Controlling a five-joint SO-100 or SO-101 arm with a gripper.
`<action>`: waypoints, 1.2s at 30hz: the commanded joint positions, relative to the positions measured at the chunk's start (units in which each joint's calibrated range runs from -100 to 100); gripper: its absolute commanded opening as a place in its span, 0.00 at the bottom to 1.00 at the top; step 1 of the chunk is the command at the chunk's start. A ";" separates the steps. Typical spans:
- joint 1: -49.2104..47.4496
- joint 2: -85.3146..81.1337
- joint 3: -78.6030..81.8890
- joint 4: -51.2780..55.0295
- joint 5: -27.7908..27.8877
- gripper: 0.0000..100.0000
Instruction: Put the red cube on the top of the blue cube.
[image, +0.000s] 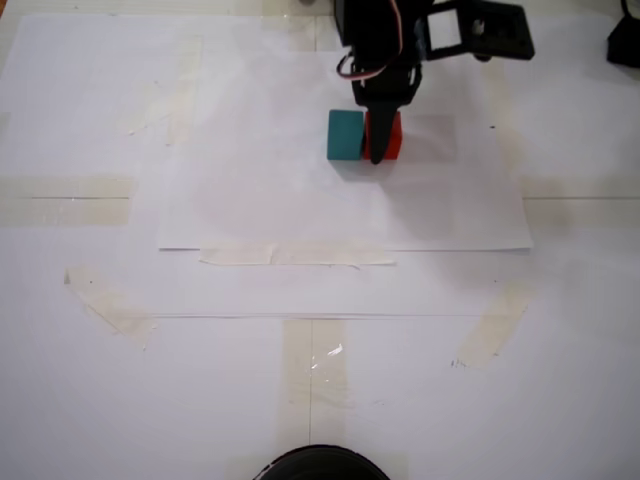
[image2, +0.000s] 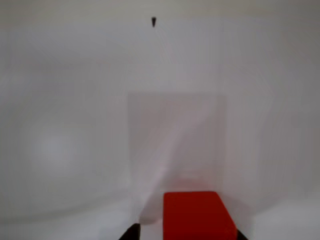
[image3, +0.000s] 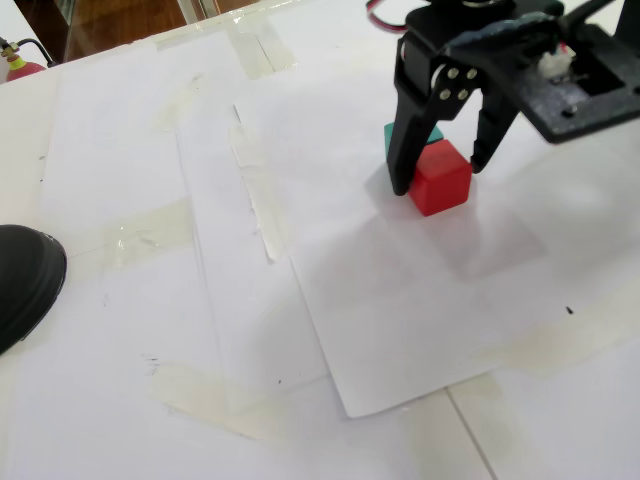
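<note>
The red cube (image3: 439, 176) rests on the paper-covered worktop (image3: 380, 330) near its far edge in a fixed view (image: 389, 135), touching the blue cube (image: 345, 134), which sits just beside it on the left there. The gripper (image3: 441, 172) is lowered over the red cube, its fingers (image3: 402, 160) part open on either side, not closed on it. In the wrist view the red cube (image2: 199, 215) fills the bottom edge.

Red cube (image3: 439, 176) flat on paper, touching blue cube (image: 346, 134); neither stacked.
</note>
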 joint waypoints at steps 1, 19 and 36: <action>-0.14 -0.63 0.33 -1.00 -0.10 0.24; -1.05 -1.14 0.60 -1.66 -1.17 0.19; -1.36 -0.54 -17.65 9.19 -1.56 0.18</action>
